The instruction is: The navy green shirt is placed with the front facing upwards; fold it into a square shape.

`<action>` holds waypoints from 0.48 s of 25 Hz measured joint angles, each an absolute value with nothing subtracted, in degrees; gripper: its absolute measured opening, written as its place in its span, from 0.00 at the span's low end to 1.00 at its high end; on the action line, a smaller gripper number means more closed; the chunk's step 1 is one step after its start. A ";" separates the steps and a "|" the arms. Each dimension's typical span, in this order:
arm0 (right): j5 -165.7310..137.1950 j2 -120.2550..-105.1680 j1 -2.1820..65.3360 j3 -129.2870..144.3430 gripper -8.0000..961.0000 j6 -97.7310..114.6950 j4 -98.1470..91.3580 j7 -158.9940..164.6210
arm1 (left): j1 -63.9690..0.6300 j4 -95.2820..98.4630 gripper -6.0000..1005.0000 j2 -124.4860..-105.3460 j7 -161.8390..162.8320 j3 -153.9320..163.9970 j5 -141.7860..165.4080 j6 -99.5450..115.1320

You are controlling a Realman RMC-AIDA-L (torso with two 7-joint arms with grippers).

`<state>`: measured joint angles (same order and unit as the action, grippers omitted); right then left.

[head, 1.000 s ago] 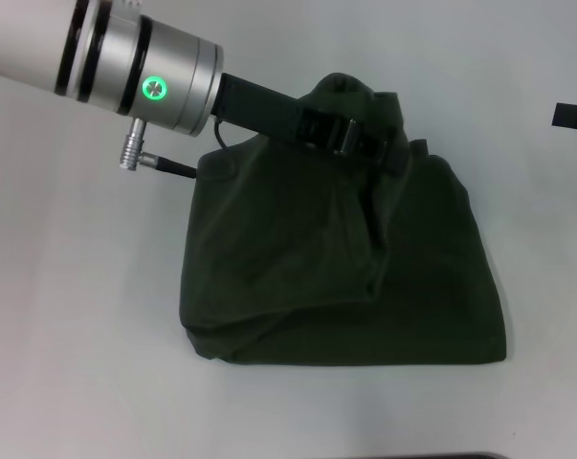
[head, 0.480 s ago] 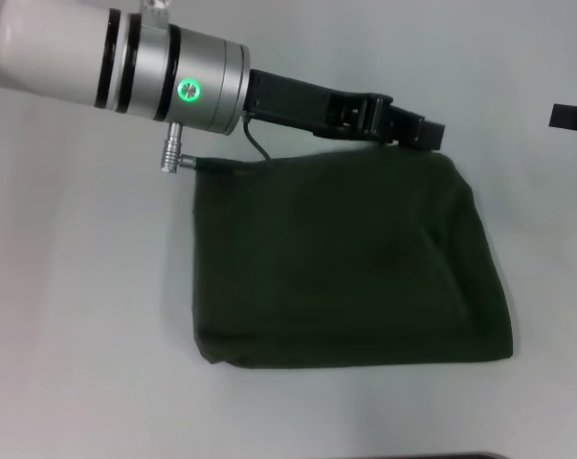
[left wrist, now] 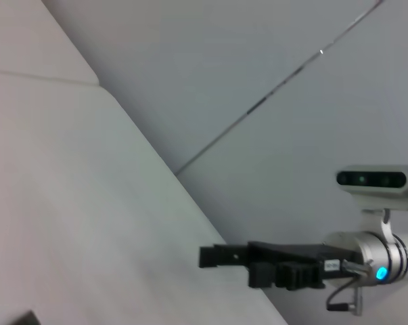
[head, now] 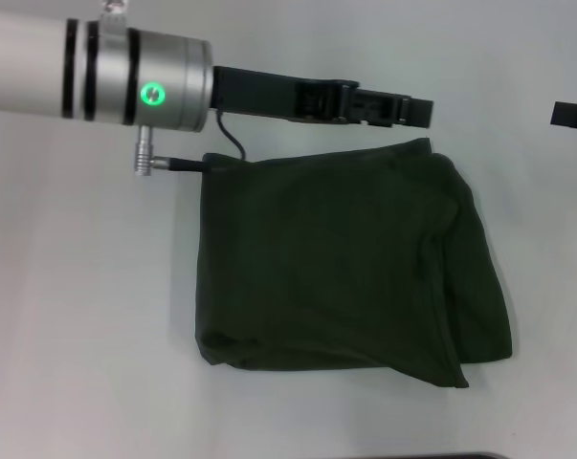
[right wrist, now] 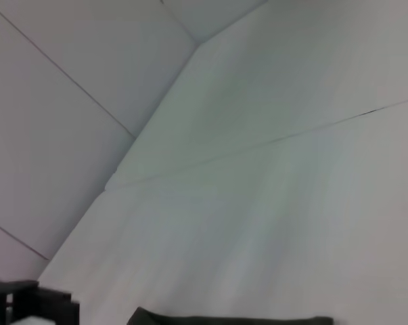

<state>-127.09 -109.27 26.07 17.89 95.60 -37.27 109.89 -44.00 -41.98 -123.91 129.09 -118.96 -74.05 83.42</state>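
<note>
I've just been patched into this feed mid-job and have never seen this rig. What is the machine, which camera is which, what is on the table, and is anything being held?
This is a two-armed robot with a hand on each arm. The main picture comes from its head camera, looking down at a pale table. The silver tube with the green light is the left arm; its black left hand reaches across just beyond the far edge of the navy green shirt, apart from the cloth and holding nothing. The shirt lies folded into a rough rectangle, plain side up, with a loose flap along its right side. The right hand sits at the right edge of the picture, away from the shirt. The other two pictures come from the wrist cameras; the left one shows the right arm across the table.
</note>
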 joint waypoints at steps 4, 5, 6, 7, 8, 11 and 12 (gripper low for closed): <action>-127.18 -109.09 25.64 19.61 0.93 96.41 -37.29 110.41 | -41.04 -44.53 0.69 -123.91 127.08 -119.53 -74.16 83.21; -127.24 -109.05 25.49 19.84 0.93 96.73 -37.30 110.59 | -40.13 -45.32 0.71 -123.89 126.54 -119.63 -74.15 83.07; -127.41 -108.99 25.26 19.93 0.93 97.20 -37.30 110.78 | -39.06 -46.06 0.73 -123.76 126.16 -119.65 -74.00 82.98; -127.59 -108.95 25.05 19.98 0.93 97.76 -37.30 110.92 | -38.28 -46.64 0.74 -123.62 125.91 -119.64 -73.89 82.94; -127.88 -108.90 24.76 19.97 0.93 98.42 -37.32 111.08 | -37.29 -47.30 0.76 -123.43 125.64 -119.65 -73.80 82.94; -129.12 -108.79 24.27 19.97 0.93 100.38 -37.36 111.44 | -34.04 -49.97 0.82 -122.80 124.28 -119.94 -74.06 83.35; -129.80 -108.79 24.22 19.97 0.93 100.89 -37.31 111.55 | -33.11 -50.60 0.84 -122.74 123.68 -120.36 -74.15 83.44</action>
<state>-129.80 -108.79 24.22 19.97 100.89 -37.31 111.56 -33.11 -50.60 -122.74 123.68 -120.36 -74.15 83.44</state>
